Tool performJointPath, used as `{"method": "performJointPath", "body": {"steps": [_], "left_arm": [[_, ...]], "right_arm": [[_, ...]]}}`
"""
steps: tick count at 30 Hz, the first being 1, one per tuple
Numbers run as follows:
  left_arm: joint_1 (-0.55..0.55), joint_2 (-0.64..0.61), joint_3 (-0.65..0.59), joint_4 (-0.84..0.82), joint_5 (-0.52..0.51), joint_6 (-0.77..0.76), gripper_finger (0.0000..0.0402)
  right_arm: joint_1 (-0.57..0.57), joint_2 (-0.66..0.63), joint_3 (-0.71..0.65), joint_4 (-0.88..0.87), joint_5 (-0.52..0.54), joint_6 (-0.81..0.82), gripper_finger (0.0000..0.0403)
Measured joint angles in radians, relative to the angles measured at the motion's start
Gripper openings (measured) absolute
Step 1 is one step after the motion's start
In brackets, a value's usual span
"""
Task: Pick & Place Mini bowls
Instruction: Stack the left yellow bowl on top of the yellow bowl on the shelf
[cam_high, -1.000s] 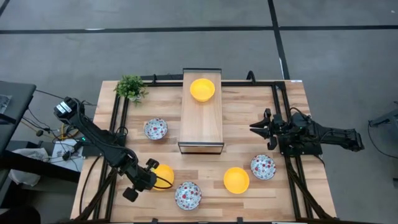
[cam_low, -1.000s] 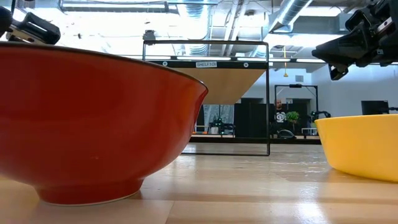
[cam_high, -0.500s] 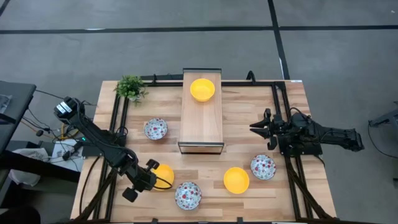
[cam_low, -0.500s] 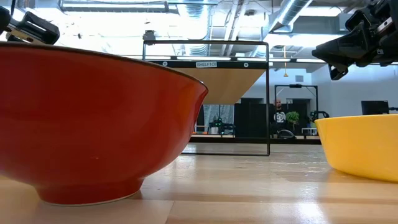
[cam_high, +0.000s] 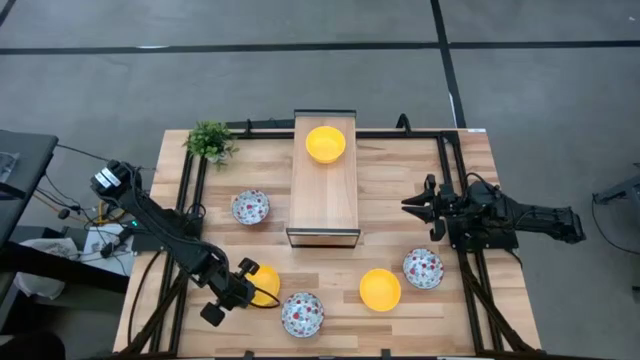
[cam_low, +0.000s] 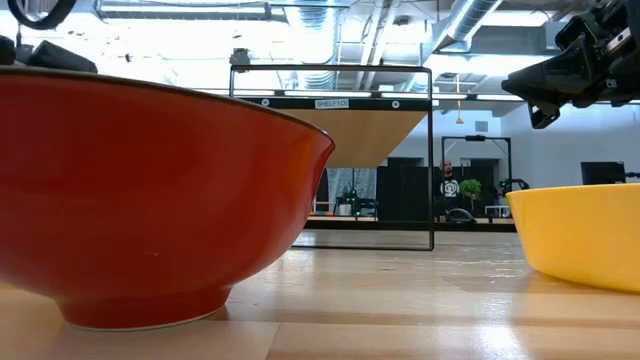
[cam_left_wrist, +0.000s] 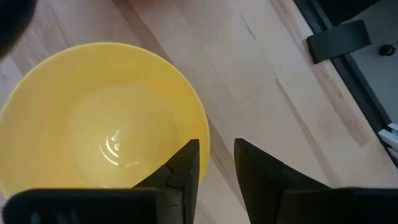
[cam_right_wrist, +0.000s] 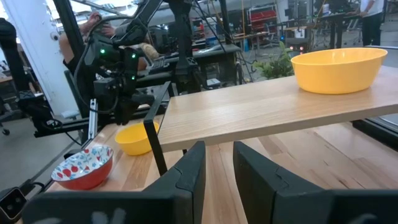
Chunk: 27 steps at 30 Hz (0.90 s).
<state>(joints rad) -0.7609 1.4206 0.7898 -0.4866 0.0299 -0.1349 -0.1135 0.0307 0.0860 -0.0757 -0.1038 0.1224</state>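
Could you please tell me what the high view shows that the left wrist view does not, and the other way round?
Only the high view shows the whole table, the wooden shelf with a yellow bowl on top, the plant, three speckled bowls, and the waiting right gripper at the right edge. Only the left wrist view shows one finger inside the rim and the other outside. Both show the left gripper at the near-left yellow bowl.

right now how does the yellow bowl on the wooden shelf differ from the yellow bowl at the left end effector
The yellow bowl on the shelf sits raised on the wooden shelf at the table's far side, with no arm near it. The yellow bowl at the left end effector rests on the tabletop at the near edge, its rim between the left end effector fingers. Both are plain yellow, upright and alike in size.
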Motion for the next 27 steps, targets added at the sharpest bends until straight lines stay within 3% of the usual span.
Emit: {"method": "performJointPath", "body": {"steps": [27], "left_arm": [[0.001,0.106,-0.001,0.048,-0.03,0.003,0.0099]], "right_arm": [[0.0,0.0,0.0,-0.007,0.0,-0.001,0.0071]]}}
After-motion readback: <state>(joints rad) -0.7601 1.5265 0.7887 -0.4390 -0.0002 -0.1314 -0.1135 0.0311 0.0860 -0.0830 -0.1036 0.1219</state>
